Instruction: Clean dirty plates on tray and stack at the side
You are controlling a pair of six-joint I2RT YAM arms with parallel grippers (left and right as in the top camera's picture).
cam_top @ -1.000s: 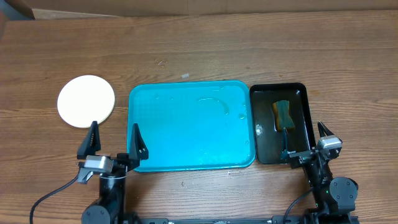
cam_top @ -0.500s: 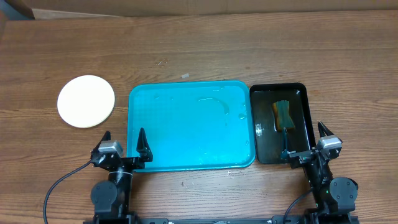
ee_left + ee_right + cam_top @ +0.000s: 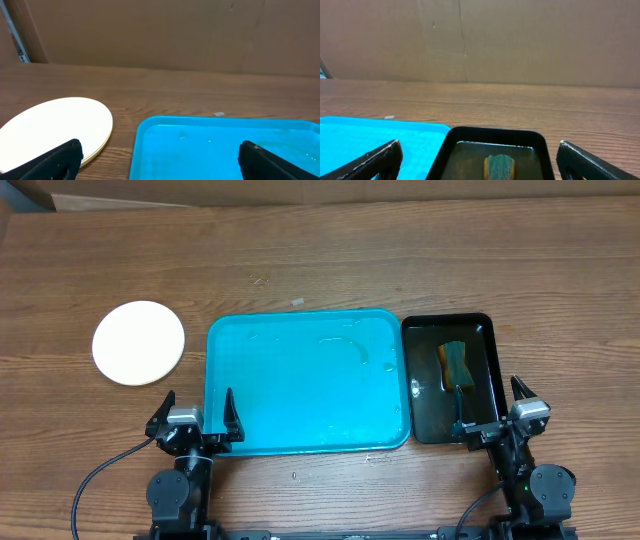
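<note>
Overhead, spotless white plate lies beside glossy cyan tray [image 3: 300,395]; left pincer [image 3: 196,412], right pincer [image 3: 489,405] gape empty.

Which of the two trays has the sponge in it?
The smaller black tray, right of the cyan tray; the sponge lies in its water. The cyan one holds only wet streaks.

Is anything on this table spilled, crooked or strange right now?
Only small things: the bright cyan plastic tray carries a wet curved streak near its far right corner, and a tiny white scrap lies on the wooden table beyond it.
</note>
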